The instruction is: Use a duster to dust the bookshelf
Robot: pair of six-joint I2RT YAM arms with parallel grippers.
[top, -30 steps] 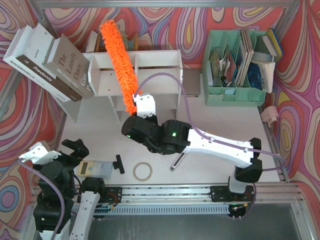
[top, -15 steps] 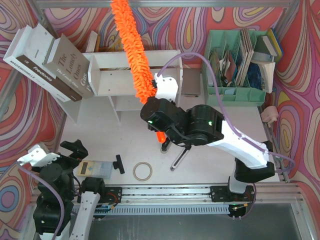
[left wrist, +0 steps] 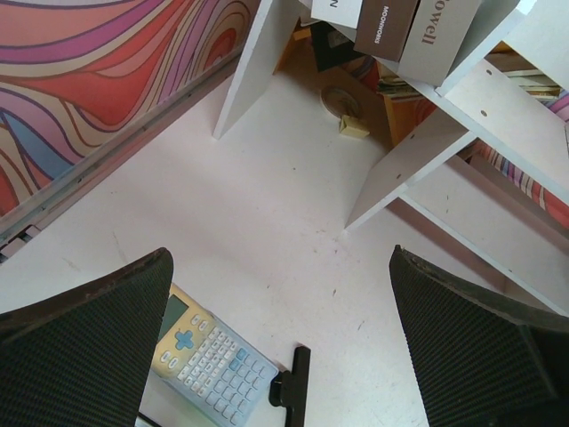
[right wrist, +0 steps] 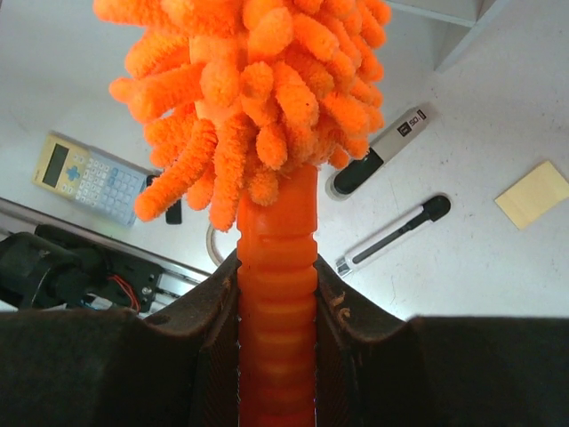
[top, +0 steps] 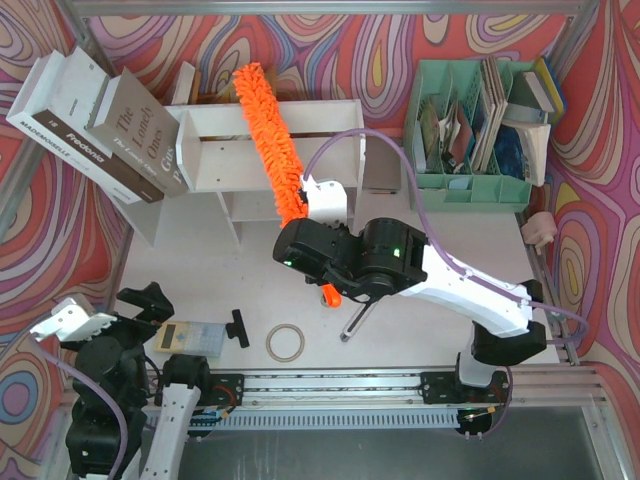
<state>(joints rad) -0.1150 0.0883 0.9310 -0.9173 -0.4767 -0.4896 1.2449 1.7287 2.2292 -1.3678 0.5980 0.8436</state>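
The white bookshelf (top: pixel 300 125) stands at the back centre of the table; its boards also show in the left wrist view (left wrist: pixel 462 107). The orange fluffy duster (top: pixel 272 140) is held slanted above the shelf's top board, its tip at the back edge. My right gripper (top: pixel 308 225) is shut on the duster's ribbed orange handle (right wrist: pixel 276 267), just in front of the shelf, with the fluffy head (right wrist: pixel 253 98) above the fingers. My left gripper (top: pixel 142 300) is open and empty at the near left, above the table (left wrist: pixel 277 258).
A calculator (top: pixel 188 337), a black-handled tool (top: pixel 238 327), a tape ring (top: pixel 285 343) and a utility knife (top: pixel 355 322) lie near the front. Leaning books (top: pixel 100 120) stand at the back left. A mint organiser (top: pixel 470 130) stands at the back right. A yellow sticky note (right wrist: pixel 532 194) lies on the table.
The right arm lifted the duster toward the back and rightward, so the head is now held above the shelf's top. The left arm shifted slightly.
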